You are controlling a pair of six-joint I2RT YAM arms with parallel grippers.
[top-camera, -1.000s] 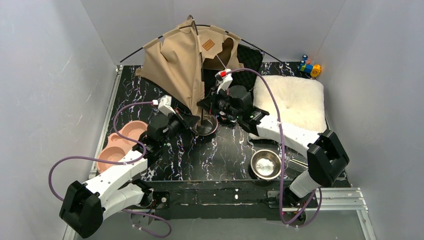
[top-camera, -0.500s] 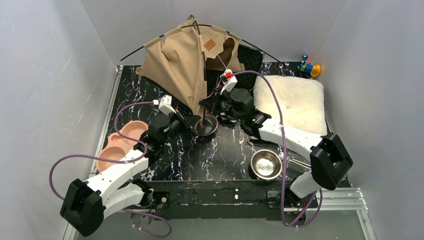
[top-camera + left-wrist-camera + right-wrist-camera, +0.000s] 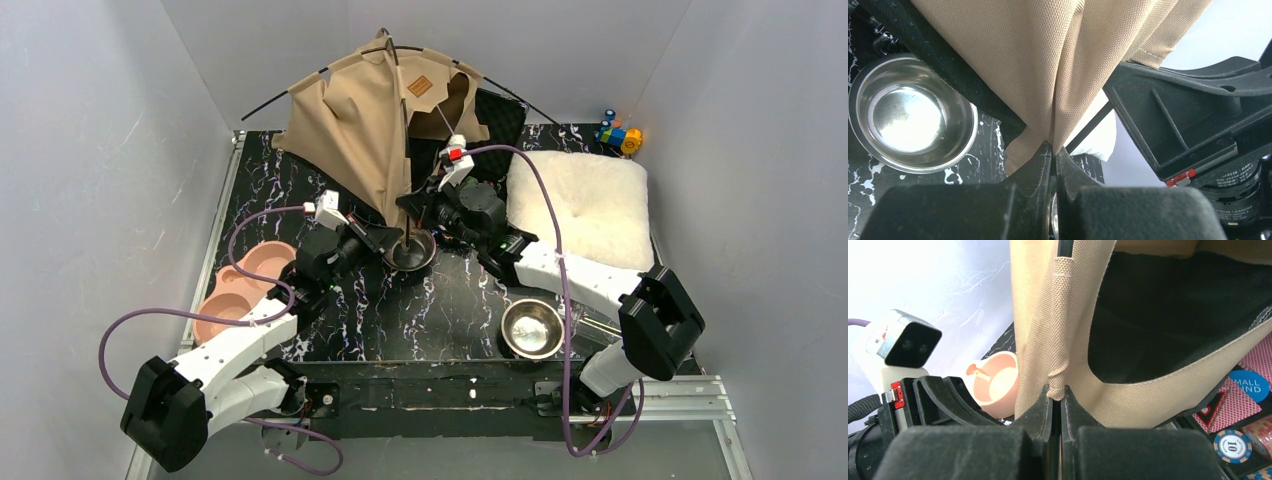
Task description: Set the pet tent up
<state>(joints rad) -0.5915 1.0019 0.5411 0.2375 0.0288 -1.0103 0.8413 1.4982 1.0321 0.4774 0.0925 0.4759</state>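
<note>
The pet tent [image 3: 365, 120] stood half-raised at the far side of the bench [image 3: 450, 300], its lower fabric drawn down between the two arms. The left gripper [image 3: 1053, 150] was clamped on a tan fold (a steel bowl [image 3: 910, 112] just beside it). The right gripper [image 3: 1056, 392] was pinched shut on a seam beside the dark entrance. The bench was black and marbled, with a white cushion [image 3: 585, 200] lying to the right and grey walls [image 3: 100, 150] around.
</note>
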